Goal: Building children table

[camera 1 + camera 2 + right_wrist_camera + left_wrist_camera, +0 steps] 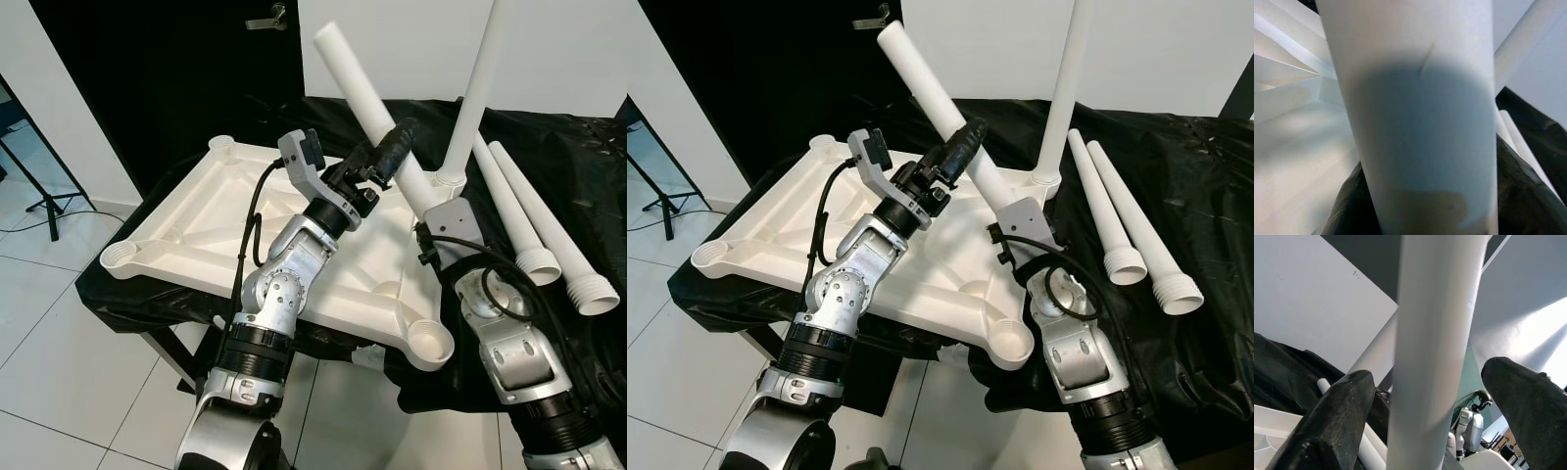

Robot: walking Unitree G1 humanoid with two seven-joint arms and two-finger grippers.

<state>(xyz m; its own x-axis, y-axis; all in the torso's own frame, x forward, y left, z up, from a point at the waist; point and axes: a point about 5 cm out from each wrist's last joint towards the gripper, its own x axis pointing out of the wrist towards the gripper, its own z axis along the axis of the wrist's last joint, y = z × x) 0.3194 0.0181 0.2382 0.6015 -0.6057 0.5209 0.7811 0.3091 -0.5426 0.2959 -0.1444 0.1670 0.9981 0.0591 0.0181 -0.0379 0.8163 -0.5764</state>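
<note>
A white ribbed tabletop [196,235] lies upside down on black cloth [578,166], round sockets at its corners. One leg [477,93] stands upright in the far right socket. The left gripper [392,147] is open around a tilted leg [377,117]; the right gripper [1415,215] grips its lower end. Two loose legs [544,230] lie right.

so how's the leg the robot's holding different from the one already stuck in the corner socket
The held leg tilts steeply, leaning up to the robot's left; the fitted leg stands about upright. The held leg has the left end effector around its middle and the right arm at its lower part; nothing grips the fitted leg. The fitted leg's base sits in a corner socket of the upturned tabletop; whether the held leg's base is seated is hidden. Both are plain white tubes.
</note>
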